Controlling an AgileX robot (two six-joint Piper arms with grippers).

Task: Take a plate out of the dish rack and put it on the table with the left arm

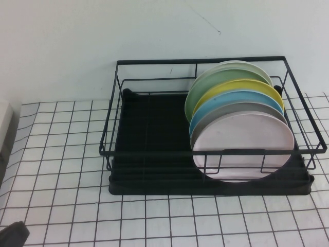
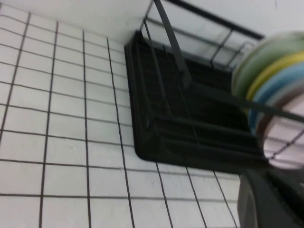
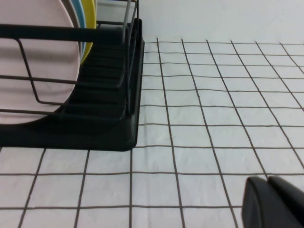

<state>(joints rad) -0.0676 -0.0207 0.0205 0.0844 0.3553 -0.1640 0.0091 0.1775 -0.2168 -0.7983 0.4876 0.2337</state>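
Nearest me, I'm seeing the left gripper (image 1: 13, 234) raised above the table's (image 1: 61, 206) near-left corner, jaws together, holding nothing. I'm spotting the pink plate (image 1: 242, 149) standing on edge, frontmost in the dish rack (image 1: 154, 180), ahead and off to the right. Right gripper (image 3: 273, 202) is parked beside the rack; I'm reading its jaws as together too.

A plain white wall (image 1: 154, 31) rose behind the surface, matte and evenly lit (a faint thin scratch (image 1: 203, 20) ran across its upper part). At the far left edge stood a pale boxy object (image 1: 5, 128), only partly visible.
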